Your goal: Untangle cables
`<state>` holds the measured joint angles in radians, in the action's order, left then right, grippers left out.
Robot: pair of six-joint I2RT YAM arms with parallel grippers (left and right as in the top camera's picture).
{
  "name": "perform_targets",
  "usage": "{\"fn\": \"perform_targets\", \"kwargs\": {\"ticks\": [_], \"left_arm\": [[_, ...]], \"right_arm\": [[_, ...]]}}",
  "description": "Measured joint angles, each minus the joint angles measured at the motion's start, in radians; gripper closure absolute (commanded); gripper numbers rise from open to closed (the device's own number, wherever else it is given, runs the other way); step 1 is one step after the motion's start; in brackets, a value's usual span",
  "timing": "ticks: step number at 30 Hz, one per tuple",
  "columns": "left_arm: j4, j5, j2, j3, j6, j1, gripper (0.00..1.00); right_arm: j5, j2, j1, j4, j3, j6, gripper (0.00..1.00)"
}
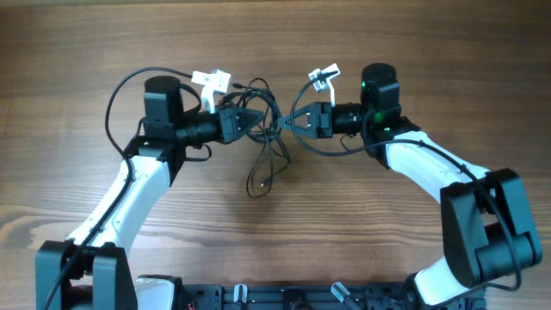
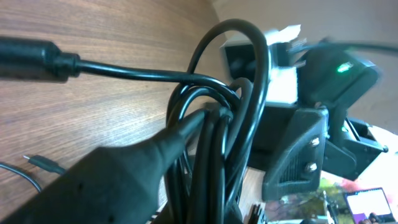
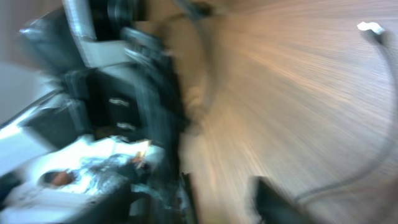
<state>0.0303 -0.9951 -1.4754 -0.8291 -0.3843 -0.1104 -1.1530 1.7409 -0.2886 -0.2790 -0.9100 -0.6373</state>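
Left gripper [image 1: 248, 120] is clamped shut on the cables [image 1: 269, 145], knotted at mid-table between both grippers, loose loops trailing toward six o'clock. At three o'clock of the knot, my right gripper [image 1: 303, 120]: jaws apart. Untangling looks barely begun.

The table [image 1: 275, 258]: brown wood, grain running lengthwise, evenly lit with soft shadows. Beyond the table's far edge, a pale plain wall [image 2: 348, 22]. Past the table's corner, a small lit screen [image 2: 368, 202], blurred.
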Motion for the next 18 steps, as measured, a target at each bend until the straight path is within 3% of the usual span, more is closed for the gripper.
{"fn": "perform_targets", "kwargs": {"ticks": [3, 9, 14, 18], "left_arm": [[-0.005, -0.013, 0.0, 0.0, -0.045, 0.037, 0.96], [-0.008, -0.006, 0.031, 0.0, -0.121, 0.101, 0.96], [-0.007, 0.071, 0.06, 0.0, -0.204, 0.1, 0.96], [-0.027, 0.093, 0.061, 0.0, -0.232, 0.1, 0.96]], "right_arm": [[0.154, -0.002, 0.024, 0.138, 0.005, 0.079, 0.0], [0.26, -0.118, 0.104, 0.395, 0.006, 0.178, 0.0], [0.285, -0.315, 0.032, 0.536, 0.006, 0.299, 0.0], [0.292, -0.34, -0.047, 0.615, 0.005, 0.298, 0.0]]}}
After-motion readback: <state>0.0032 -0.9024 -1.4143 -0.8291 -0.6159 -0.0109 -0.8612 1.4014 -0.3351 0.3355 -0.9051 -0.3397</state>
